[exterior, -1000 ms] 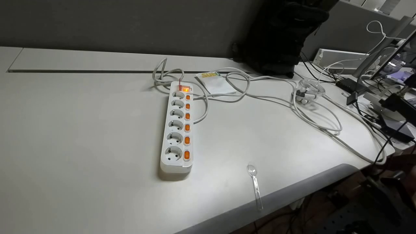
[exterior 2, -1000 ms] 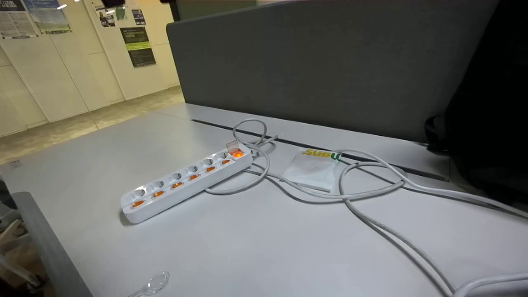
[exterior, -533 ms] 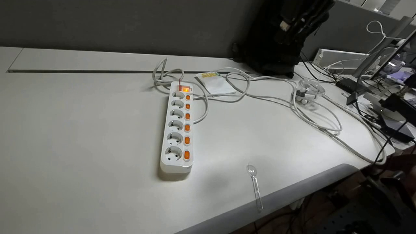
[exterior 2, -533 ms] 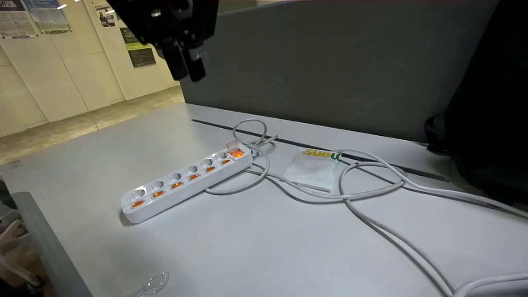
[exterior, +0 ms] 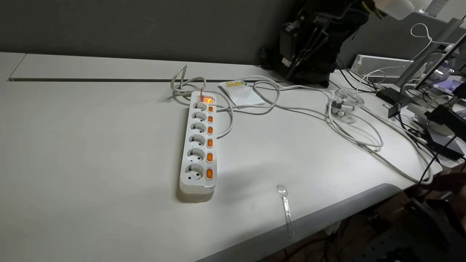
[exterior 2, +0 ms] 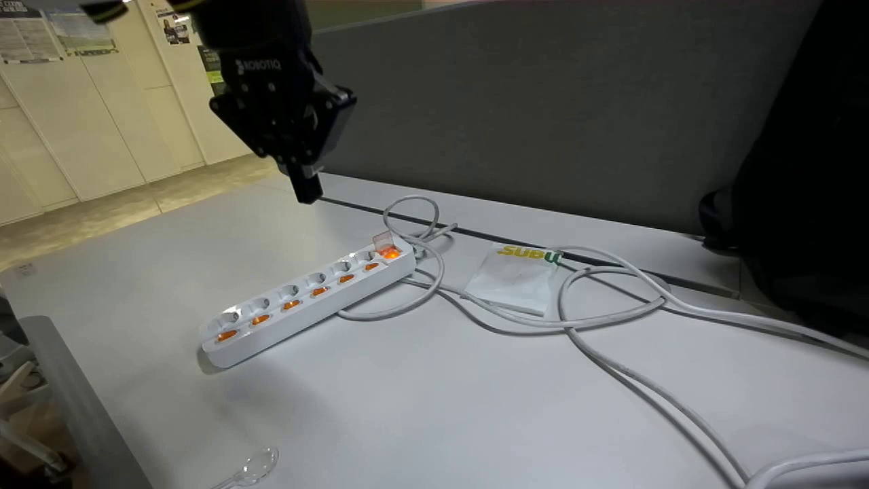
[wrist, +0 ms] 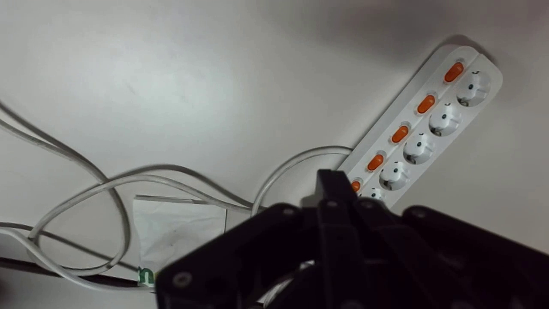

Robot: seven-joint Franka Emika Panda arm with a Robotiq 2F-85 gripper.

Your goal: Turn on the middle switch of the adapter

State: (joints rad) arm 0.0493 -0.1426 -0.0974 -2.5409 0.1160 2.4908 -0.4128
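Note:
The adapter, a long white power strip, lies flat on the table with sockets beside a row of orange switches. A switch near the middle of that row looks plain orange; whether it is on, I cannot tell. At the strip's far end a larger switch glows under a raised clear cover. My gripper hangs in the air above the table, clear of the strip, pointing down and shut with nothing held. In the wrist view the gripper hides the adapter's lit end; several orange switches stay visible.
Looped grey cables run from the strip across the table, around a white paper packet. A clear plastic spoon lies by the front edge. A grey partition and a black backpack stand behind.
My gripper has come down into view from above, and its fingers, slightly apart half a second ago, have come together. The adapter has stayed in place.

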